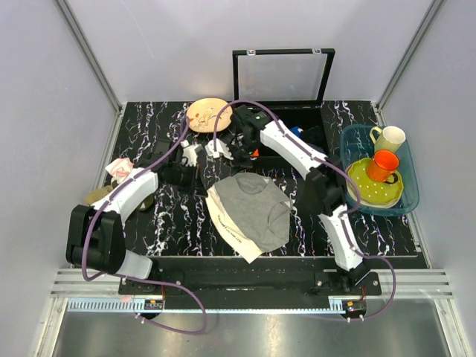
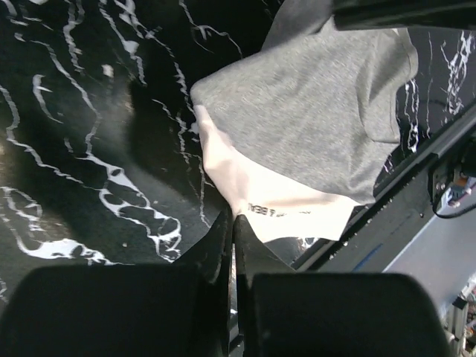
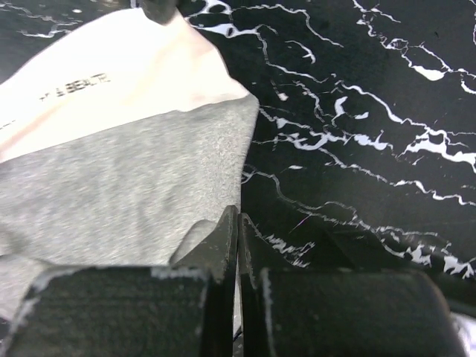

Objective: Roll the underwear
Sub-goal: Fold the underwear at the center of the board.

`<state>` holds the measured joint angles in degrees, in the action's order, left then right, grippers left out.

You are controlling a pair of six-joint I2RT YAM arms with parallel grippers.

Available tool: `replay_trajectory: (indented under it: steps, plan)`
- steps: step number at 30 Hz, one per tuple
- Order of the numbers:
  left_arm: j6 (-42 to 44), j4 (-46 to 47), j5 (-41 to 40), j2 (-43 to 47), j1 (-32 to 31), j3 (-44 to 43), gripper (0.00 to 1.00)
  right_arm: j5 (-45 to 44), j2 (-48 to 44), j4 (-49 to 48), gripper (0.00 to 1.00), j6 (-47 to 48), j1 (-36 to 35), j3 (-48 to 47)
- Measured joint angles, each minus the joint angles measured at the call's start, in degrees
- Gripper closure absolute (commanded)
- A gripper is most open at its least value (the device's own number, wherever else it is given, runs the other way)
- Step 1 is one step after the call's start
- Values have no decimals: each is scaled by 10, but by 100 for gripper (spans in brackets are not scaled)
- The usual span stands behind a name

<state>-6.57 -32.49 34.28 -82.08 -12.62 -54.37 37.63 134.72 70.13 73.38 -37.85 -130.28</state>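
Right at shut fingertips (image 3: 225,232), underwear (image 3: 134,178).

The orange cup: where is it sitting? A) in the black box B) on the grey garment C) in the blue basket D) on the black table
C: the orange cup stands on a yellow-green plate inside the blue basket.

The table (image 1: 171,223), black with white marble veining, carries the underwear (image 1: 256,212) spread flat near its middle, grey with a cream band along its left and near edges. At the far edge lie a round tan disc (image 1: 208,115), perhaps a wooden plate, and a black box (image 1: 282,74) with its lid raised. A blue basket (image 1: 409,175) stands at the right, and a pink-and-white cloth (image 1: 119,169) and an olive cloth (image 1: 95,195) lie at the left
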Motion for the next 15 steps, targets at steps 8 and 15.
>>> replay_trajectory:
  steps: [8, 15]
  plan:
    - [-29, -10, 2, 0, -54, 5, 100, -3, -181, -64, 100, -10, 2, 236]
    - [-60, -17, -7, 23, -129, 20, 100, -12, -287, -120, 100, -21, 4, 421]
